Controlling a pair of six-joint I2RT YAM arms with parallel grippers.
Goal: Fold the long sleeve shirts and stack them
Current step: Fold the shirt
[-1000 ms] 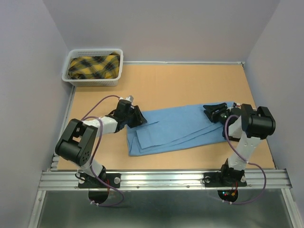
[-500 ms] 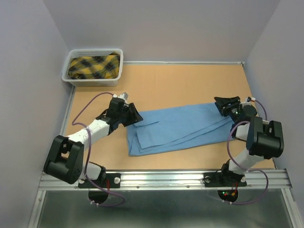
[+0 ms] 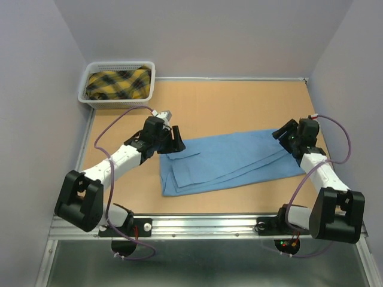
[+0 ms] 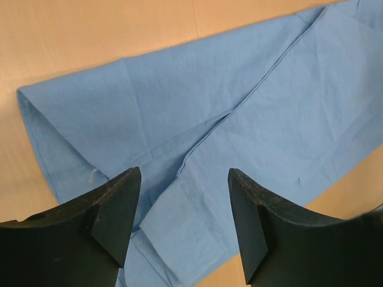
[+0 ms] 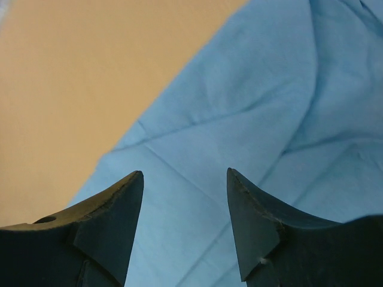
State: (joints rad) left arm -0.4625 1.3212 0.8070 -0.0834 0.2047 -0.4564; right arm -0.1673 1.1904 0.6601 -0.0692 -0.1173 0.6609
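Jaws: left gripper (image 4: 184, 176) and right gripper (image 5: 184, 173) both wide apart, empty.
Shirt (image 3: 227, 162): blue, lying flat, one end right under each pair.
Feel: likely soft, light, floppy.
Hold: pinch the end edges below.

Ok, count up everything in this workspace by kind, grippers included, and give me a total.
light blue shirt, lying on the table: 1
yellow and black plaid cloth, in the basket: 1
white basket: 1
grippers, both open: 2 (left gripper, right gripper)
Total: 5
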